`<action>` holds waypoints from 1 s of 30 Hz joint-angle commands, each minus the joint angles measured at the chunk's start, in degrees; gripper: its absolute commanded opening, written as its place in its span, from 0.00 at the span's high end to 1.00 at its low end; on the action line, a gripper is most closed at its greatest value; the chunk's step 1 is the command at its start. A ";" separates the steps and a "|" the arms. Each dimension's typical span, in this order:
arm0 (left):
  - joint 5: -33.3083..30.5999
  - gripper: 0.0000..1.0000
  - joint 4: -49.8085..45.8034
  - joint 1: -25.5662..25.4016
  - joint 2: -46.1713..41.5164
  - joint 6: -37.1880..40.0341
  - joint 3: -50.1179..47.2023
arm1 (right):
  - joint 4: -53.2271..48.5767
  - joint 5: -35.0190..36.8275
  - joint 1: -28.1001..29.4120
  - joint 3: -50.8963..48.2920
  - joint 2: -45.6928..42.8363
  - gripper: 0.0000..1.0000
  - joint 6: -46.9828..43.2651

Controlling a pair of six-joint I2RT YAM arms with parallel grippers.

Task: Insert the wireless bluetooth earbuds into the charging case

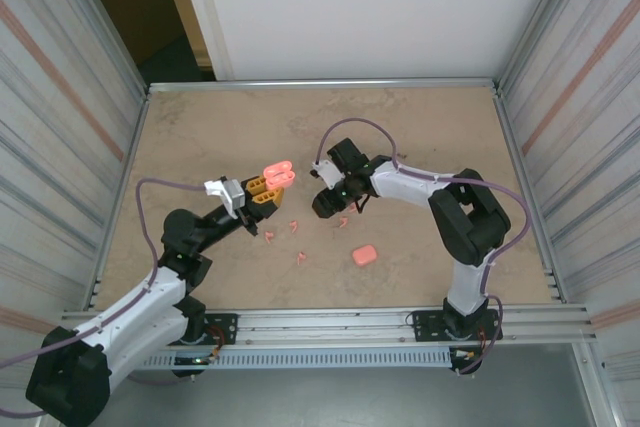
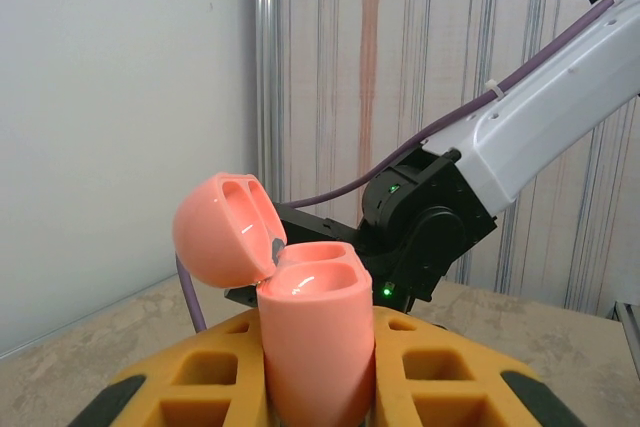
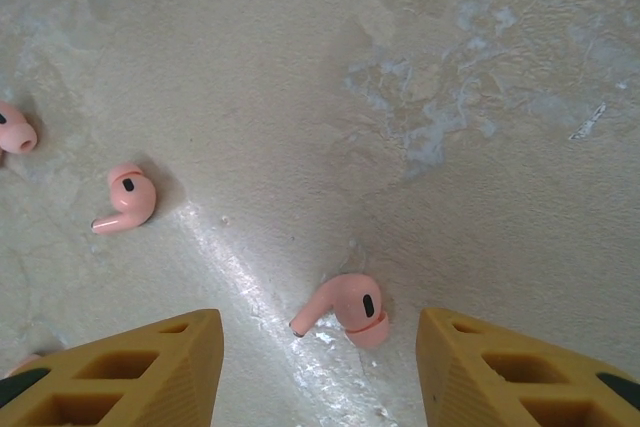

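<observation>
Top external view: the tan table [image 1: 420,127] takes up the middle, with the left arm [image 1: 150,297] reaching in from the near left corner and the right arm [image 1: 455,212] bending in from the near right. The left gripper [image 1: 262,190] is pinching the charging case [image 1: 278,174] and holds it off the table, just left of centre. In the left wrist view the case [image 2: 315,337] stands upright between the yellow pads [image 2: 440,367], its lid [image 2: 225,227] swung open to the left (two hollows show in the lid and two in the body).

The right gripper [image 1: 335,205] points down at the table just right of centre. In the right wrist view its fingers [image 3: 150,377] are spread, and one earbud [image 3: 345,312] lies on the table between them, touching neither. The other wireless bluetooth earbuds lie loose on the table: one [image 3: 125,199] further left and one [image 3: 12,129] at the frame's left edge. Seen from above, more [image 1: 294,226] [image 1: 270,234] [image 1: 301,259] are scattered between the two grippers. A closed pink case [image 1: 364,254] rests nearer, right of them.
</observation>
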 commanded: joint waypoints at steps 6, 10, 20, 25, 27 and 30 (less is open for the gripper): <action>-0.76 1.00 0.24 0.29 -1.38 0.17 -0.36 | -1.99 0.29 0.63 2.41 2.63 0.52 -1.34; -0.67 1.00 0.15 0.30 -1.40 0.16 -0.39 | -2.20 0.48 0.63 2.79 3.26 0.53 -1.36; -0.47 1.00 -0.44 0.30 -1.86 0.26 -0.34 | -2.04 0.31 0.63 3.08 5.12 0.55 -1.42; -0.35 1.00 -1.33 0.28 -2.49 0.52 -0.34 | -1.88 0.16 0.45 2.85 5.58 0.58 -1.32; -0.42 1.00 -1.77 0.24 -2.88 0.55 -0.38 | -1.93 -0.14 0.12 2.88 5.70 0.59 -1.14; -0.55 1.00 -2.30 0.30 -3.49 0.71 -0.53 | -1.92 -0.24 -0.09 2.79 5.82 0.63 -1.09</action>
